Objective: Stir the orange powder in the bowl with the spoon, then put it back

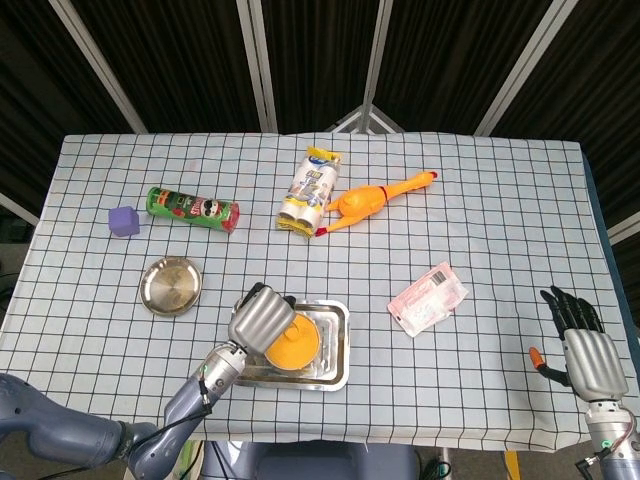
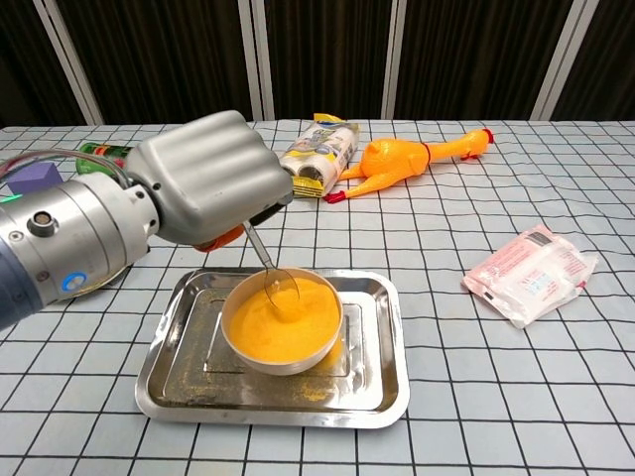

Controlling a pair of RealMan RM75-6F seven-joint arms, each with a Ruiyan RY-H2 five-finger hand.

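Sitting far left on the checked tablecloth (image 1: 500, 220): a small purple cube (image 1: 123, 220), a green cylindrical crisp can (image 1: 193, 208) lying on its side, and nearer the front a round shallow steel dish (image 1: 171, 286). Hovering over the left rim of the rectangular steel tray (image 2: 382, 382): the silver left hand (image 2: 213, 180), fingers curled in tight, gripping the handle of a slim metal spoon (image 2: 270, 275). Slanting down to the right, with its scoop dipping into the orange powder (image 2: 283, 322) inside the round bowl (image 2: 238, 347) standing in that tray. Lying further back, past the tray: a yellow-and-white food packet (image 1: 311, 190), touching an orange rubber chicken (image 1: 375, 200). Resting right of the tray: a pink-and-white flat pouch (image 2: 529, 273). Hanging at the far right table edge: the right hand (image 1: 580, 345), fingers stretched out and apart, holding nothing.
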